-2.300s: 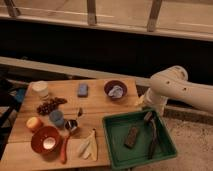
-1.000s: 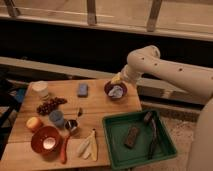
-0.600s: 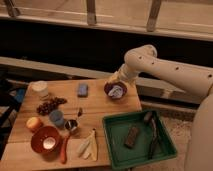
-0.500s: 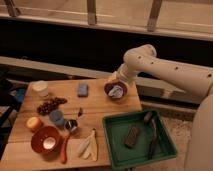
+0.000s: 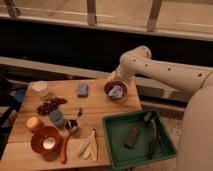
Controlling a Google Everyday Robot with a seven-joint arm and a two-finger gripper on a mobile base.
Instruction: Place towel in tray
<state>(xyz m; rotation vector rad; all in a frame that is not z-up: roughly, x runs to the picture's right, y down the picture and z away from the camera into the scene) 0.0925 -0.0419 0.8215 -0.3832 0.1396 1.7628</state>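
Note:
The towel (image 5: 116, 92) is a pale crumpled cloth lying in a dark red bowl (image 5: 123, 86) at the back right of the wooden table (image 5: 95, 107). My gripper (image 5: 113, 81) is at the end of the white arm, just above the bowl's back left rim and close over the towel. The green tray (image 5: 108, 142) stands at the front right, at the table's corner. It holds a brown block (image 5: 132, 136) and dark utensils (image 5: 151, 136).
On the table are a blue sponge (image 5: 83, 90), a white cup (image 5: 40, 89), grapes (image 5: 50, 106), an orange (image 5: 34, 123), a blue cup (image 5: 56, 118), a small metal cup (image 5: 71, 126), an orange bowl (image 5: 46, 140), a carrot (image 5: 64, 150) and banana pieces (image 5: 89, 146).
The arm swung from above the tray to the left and back, over the red bowl. In the last second it edged slightly further left.

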